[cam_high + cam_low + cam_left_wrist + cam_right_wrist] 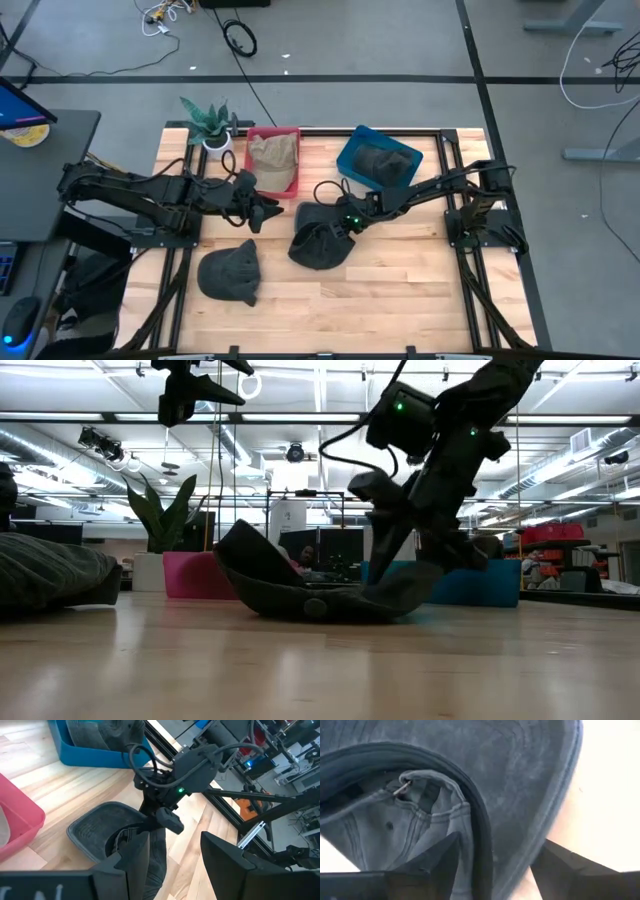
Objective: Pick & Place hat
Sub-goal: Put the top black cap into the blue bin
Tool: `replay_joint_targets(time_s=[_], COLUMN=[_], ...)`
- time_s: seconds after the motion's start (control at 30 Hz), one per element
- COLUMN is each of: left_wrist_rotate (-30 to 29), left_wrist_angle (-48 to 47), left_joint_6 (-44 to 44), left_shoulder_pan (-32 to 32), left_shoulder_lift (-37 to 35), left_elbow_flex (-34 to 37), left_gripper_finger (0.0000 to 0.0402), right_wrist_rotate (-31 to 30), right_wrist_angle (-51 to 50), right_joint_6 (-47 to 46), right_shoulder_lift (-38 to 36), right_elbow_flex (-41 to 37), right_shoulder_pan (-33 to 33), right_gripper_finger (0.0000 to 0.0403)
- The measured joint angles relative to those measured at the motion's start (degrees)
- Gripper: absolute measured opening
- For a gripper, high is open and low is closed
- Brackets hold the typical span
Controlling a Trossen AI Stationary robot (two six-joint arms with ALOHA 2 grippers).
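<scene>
Right gripper was down at the dark hat in the middle of the table.

From above, the hat lay between the second dark hat and the blue bin; the left gripper hovered beside the red bin. In the low view, the hat rested on the wood, its brim tilted up. The left wrist view showed that arm's fingers apart, holding nothing. In the right wrist view, the fingers stood apart across the hat's edge.

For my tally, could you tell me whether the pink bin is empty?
No, the pink bin holds a tan hat in the high view.
</scene>
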State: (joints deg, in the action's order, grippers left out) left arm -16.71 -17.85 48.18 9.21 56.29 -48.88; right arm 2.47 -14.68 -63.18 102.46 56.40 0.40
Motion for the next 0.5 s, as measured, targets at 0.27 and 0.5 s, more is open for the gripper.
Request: replay_joint_targets(time_s=[0.27,0.5], left_wrist_rotate=[0.0,0.0], left_wrist_angle=[-0.1,0.0], left_joint_6=[0.0,0.0], left_shoulder_pan=[0.0,0.0], left_shoulder_lift=[0.0,0.0], left_elbow_flex=[0.0,0.0], left_gripper_finger=[0.0181,0.0181], right_wrist_rotate=[-0.1,0.7], right_wrist_angle=[1.8,2.2], right_joint_6=[1.0,5.3], right_shoulder_lift=[0.5,-3.7], right_elbow_flex=[0.0,0.0], right_shoulder_pan=[0.2,1.3], right_gripper_finger=[0.0088,0.0015])
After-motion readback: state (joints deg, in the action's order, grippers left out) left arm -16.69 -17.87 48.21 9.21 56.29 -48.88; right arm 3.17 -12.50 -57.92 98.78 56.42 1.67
